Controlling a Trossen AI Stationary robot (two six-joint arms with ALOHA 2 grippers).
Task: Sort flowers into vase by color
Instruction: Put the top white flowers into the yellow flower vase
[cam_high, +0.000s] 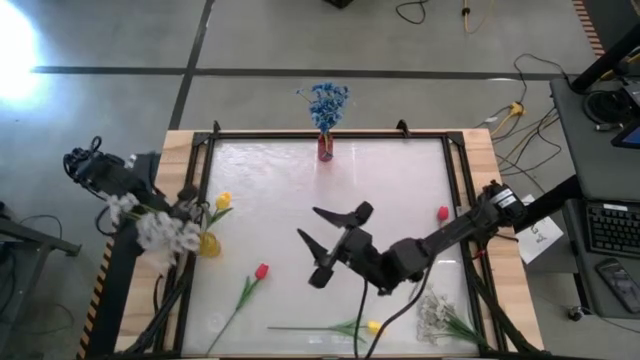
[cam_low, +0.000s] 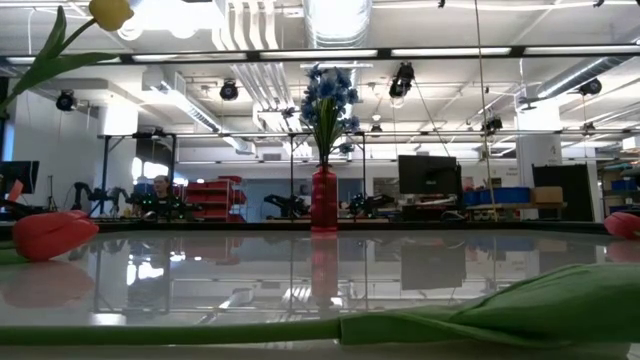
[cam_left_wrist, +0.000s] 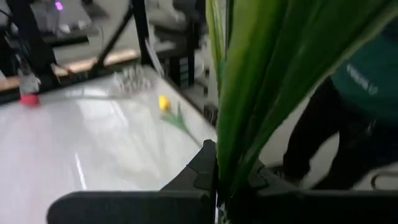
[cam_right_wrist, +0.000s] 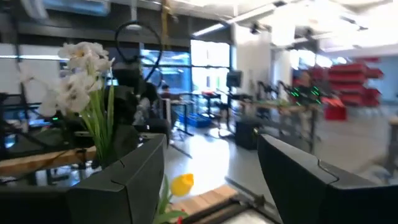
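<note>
- Flowers, where they are: blue cluster (cam_high: 328, 100) already stands in the red vase (cam_high: 325, 149) at the far edge of the tabletop (cam_high: 280, 200). White spray (cam_high: 165, 232) is held up in the left pincer at the left edge by the yellow vase (cam_high: 208, 244), with a yellow tulip (cam_high: 222, 202) upright there.
- Loose on the glass: red tulip (cam_high: 260, 271) near-left, 2nd yellow tulip (cam_high: 372, 326) on a long stem at the near edge, small white spray (cam_high: 434, 315) near-right, 1 red bloom (cam_high: 442, 212) by the right rail.
- Left pincer (cam_high: 183, 211): shut tight on green stem and leaf, clear in the left wrist view (cam_left_wrist: 242, 93). That stem belongs to the white spray.
- Right pincer (cam_high: 335, 240): jaws wide apart, nothing between them, hanging over mid-tabletop. Right wrist view looks through the gap at the lab floor.
- Handling, my read: fake flowers, very light, no load on the arm. Stems long and springy, so they'll swing and droop once lifted.
- Take hold on the stem, low-to-mid, never on the bloom; petals are soft and crush or slip.
- Leaves are slick and fold; a grip on leaf only will prob. slide.
- Stems lie flat on smooth glass, so you'll need fingertips right down at the surface.
- Bushy white sprays snag on neighbours; lift clear before swinging.
</note>
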